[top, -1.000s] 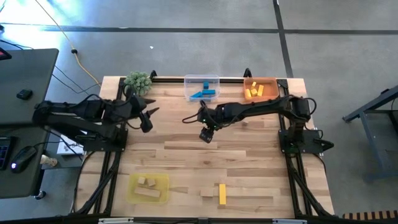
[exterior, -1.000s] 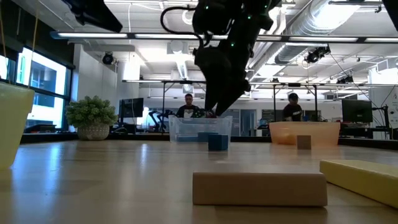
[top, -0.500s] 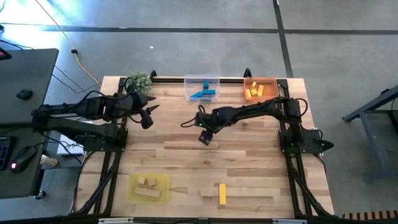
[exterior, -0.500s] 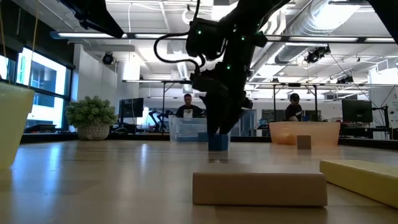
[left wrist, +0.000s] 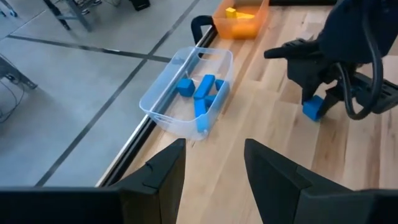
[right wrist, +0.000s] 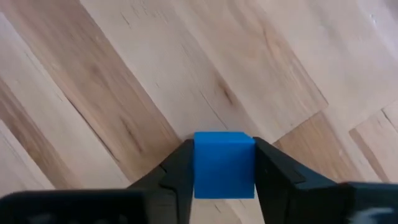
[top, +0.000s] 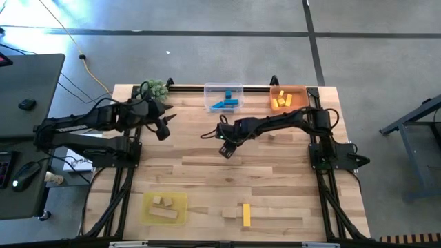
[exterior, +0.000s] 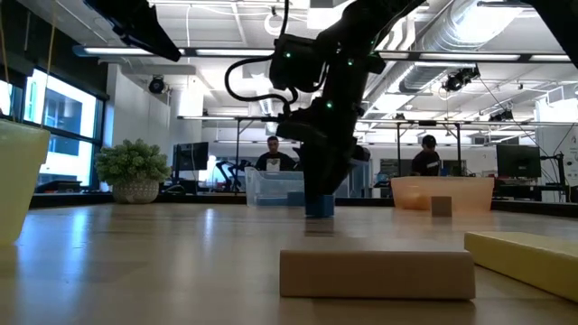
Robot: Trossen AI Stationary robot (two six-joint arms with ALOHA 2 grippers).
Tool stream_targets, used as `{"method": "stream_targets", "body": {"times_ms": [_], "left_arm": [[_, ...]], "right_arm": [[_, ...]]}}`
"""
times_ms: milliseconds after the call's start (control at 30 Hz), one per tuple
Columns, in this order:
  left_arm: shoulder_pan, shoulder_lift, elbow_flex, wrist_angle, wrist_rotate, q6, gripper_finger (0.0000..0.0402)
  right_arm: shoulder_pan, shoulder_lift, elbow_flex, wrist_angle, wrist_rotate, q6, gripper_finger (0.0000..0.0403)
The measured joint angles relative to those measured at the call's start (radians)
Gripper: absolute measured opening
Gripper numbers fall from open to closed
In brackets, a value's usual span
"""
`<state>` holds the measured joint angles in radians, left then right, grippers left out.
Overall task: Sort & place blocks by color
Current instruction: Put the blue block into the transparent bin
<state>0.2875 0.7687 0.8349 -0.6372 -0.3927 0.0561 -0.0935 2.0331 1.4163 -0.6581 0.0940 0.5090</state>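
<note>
Right claw [right wrist: 224,171] clamps unmarked blue cube [right wrist: 224,165]

— What stands along the far edge of the table [top: 207,148]?
— A green plant ball [top: 156,87], a clear tray [top: 223,89], an orange tray [top: 298,91]. Near edge: a yellow tray [top: 181,207]. Possibly two people [exterior: 274,153] beyond.
</note>
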Motion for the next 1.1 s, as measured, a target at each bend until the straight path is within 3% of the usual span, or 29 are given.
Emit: {"method": "stream_targets", "body": {"times_ms": [267, 867, 1100], "left_arm": [[0.037, 0.033, 0.000, 0.008, 0.047, 0.000, 0.0154], [0.111, 0.159, 0.000, 0.007, 0.052, -0.185, 0.0154], [0.114, 0.176, 0.000, 0.008, 0.058, -0.256, 0.0154]], "right_arm": [[-0.025, 0.008, 0.029, 0.011, -0.042, -0.020, 0.0103], [-0.238, 0.006, 0.377, -0.040, -0.046, -0.509, 0.0103], [-0.351, 0.005, 0.394, -0.011, -0.053, -0.610, 0.0103]]}}
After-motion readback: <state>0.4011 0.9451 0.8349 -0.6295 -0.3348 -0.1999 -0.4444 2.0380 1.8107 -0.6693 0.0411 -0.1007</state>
